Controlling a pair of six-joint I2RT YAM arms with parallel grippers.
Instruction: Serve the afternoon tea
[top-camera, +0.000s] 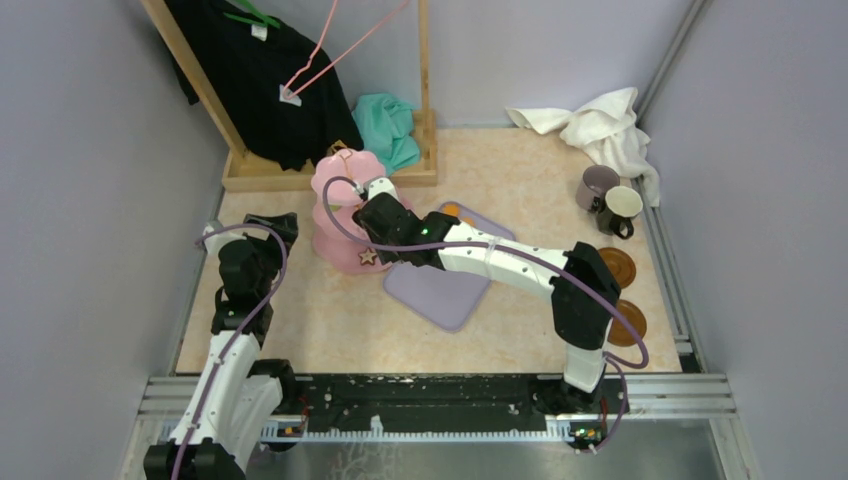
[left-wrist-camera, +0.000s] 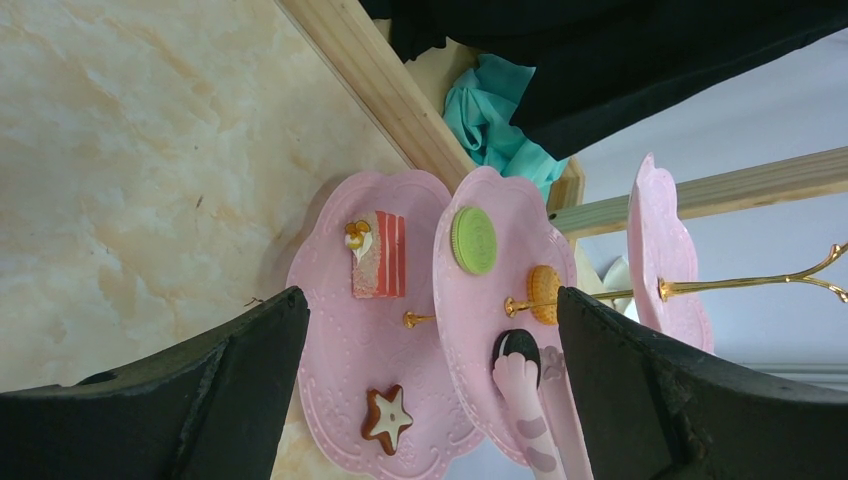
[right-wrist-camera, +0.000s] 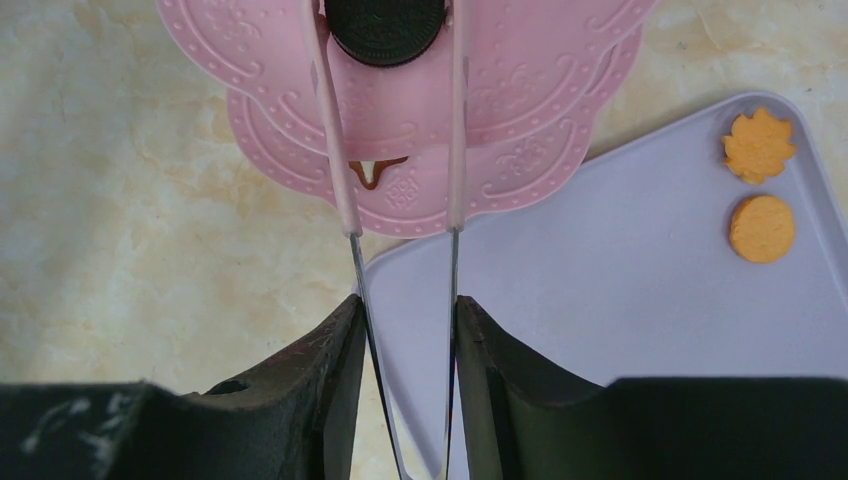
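Note:
The pink three-tier stand stands left of the lilac tray. My right gripper holds the thin pink tongs, one finger against each arm. The tongs' tips flank a black round sweet lying on the middle tier; whether they still pinch it does not show. In the left wrist view that tier also holds a green round and an orange round. The bottom tier carries a brown star and a cake slice. My left gripper is open, facing the stand from the left.
The lilac tray holds an orange leaf sweet and an orange round. A mauve mug and a cream mug stand at the right, near two brown saucers. A wooden rack with black clothing is behind.

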